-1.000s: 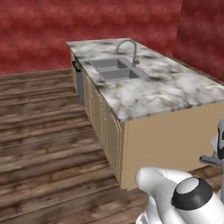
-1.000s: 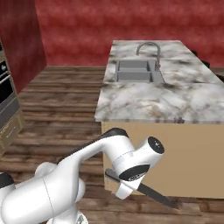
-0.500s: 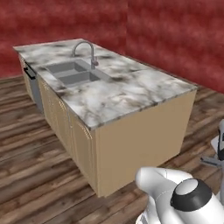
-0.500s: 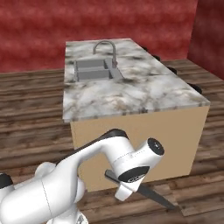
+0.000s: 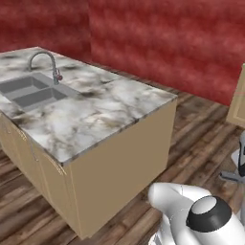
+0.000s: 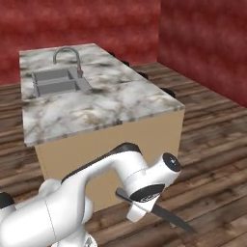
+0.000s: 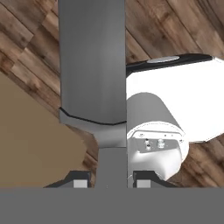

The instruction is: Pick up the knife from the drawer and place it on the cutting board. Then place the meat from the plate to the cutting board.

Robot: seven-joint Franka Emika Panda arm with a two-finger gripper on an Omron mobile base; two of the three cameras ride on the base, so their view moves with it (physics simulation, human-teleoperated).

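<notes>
One of the two task steps is underway: the knife (image 6: 166, 217) is being carried, clamped in the hand (image 7: 111, 183), w/ the blade poking out over the wood floor (image 6: 212, 144) in the right base view. In the hand view the grey blade is running straight up from between the two finger tips (image 7: 79, 181), which are pressing close on either side, so the hand is narrow and gripping the knife, not empty. Going left to right in the left base view: the sink (image 5: 28, 91) w/ its faucet (image 5: 45, 64) is sitting at the left end of the marble-topped island (image 5: 110, 107), then bare marble, then the tan end panel and open floor. My read: it's mid-transport, knife out of the drawer but not yet on the cutting board, and the meat step isn't started. Next move probably calls for getting the base and arm round to the board, then lowering the knife flat and releasing. Arm pose: folded low and tucked in front of the base, wrist bent down, hand well above the floor, near the island's end panel.
</notes>
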